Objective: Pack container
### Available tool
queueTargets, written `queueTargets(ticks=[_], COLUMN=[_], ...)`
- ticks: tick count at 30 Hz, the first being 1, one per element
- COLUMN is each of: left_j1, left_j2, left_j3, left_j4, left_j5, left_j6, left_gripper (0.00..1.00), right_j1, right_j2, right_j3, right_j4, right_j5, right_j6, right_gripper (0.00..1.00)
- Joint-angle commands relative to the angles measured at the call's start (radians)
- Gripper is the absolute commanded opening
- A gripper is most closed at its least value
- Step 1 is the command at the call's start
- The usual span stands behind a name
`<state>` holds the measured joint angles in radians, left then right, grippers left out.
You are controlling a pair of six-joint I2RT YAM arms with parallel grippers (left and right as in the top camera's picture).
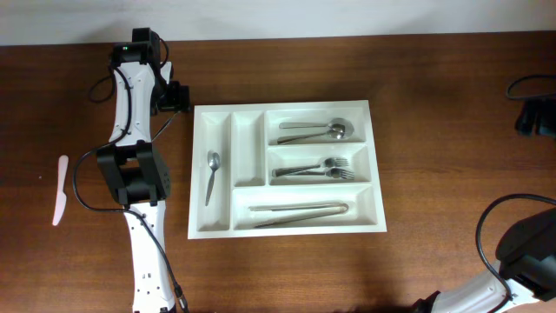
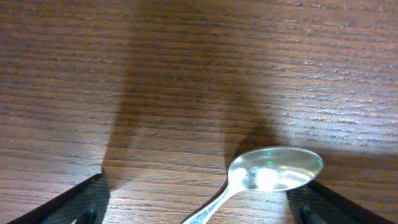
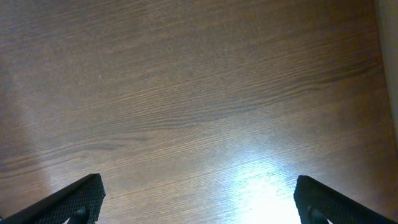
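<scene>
The white container (image 1: 285, 226) lies mid-table. Its far-left narrow slot holds a spoon (image 1: 212, 174). The wide slots hold spoons (image 1: 317, 131), forks (image 1: 317, 169) and long utensils (image 1: 300, 213). My left gripper (image 1: 176, 96) hangs just off the container's top-left corner. In the left wrist view the left gripper (image 2: 202, 208) is open over bare wood. A metal spoon (image 2: 273, 169) lies between its fingers, bowl close to the right finger (image 2: 323, 200) and well apart from the left one. The arm hides only part of that spoon from above. My right gripper (image 3: 199, 202) is open over bare table at the far right edge (image 1: 534, 116).
A white plastic knife (image 1: 59, 189) lies on the wood far left of the left arm. Black cables curl by the left arm (image 1: 82, 174) and at the right edge (image 1: 486, 226).
</scene>
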<state>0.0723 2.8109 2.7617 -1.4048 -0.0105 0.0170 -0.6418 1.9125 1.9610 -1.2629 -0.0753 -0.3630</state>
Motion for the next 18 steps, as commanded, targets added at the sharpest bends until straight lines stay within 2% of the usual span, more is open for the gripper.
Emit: queueTargets(ticks=[1,2,4,6,11,14,18], left_j1=[0.002,0.002,0.002,0.002,0.002,0.002,0.002], left_j2=[0.038,0.038,0.038,0.038,0.038,0.038,0.038], left_j3=[-0.013,-0.013,-0.013,-0.013,-0.013,-0.013,-0.013], left_j4=[0.000,0.000,0.003,0.008,0.015,0.018,0.021], left_j5=[-0.060,-0.067,-0.066,-0.066,-0.066,-0.066,-0.066], left_j6=[0.068,0.068,0.068,0.068,0.067,0.068,0.068], left_gripper=[0.80,0.73,0.69,0.60,0.60,0.50,0.50], right_j1=[-0.006,-0.006,-0.006,-0.006,-0.006,-0.006,-0.006], right_j2=[-0.002,-0.002,-0.002,-0.002,-0.002,-0.002,-0.002], right_j3=[0.000,0.000,0.000,0.000,0.000,0.000,0.000], right_j4=[0.000,0.000,0.000,0.000,0.000,0.000,0.000], right_j5=[0.002,0.002,0.002,0.002,0.002,0.002,0.002], right_j6=[0.008,0.008,0.008,0.008,0.008,0.008,0.008], right_gripper=[0.99,0.99,0.99,0.99,0.99,0.99,0.99])
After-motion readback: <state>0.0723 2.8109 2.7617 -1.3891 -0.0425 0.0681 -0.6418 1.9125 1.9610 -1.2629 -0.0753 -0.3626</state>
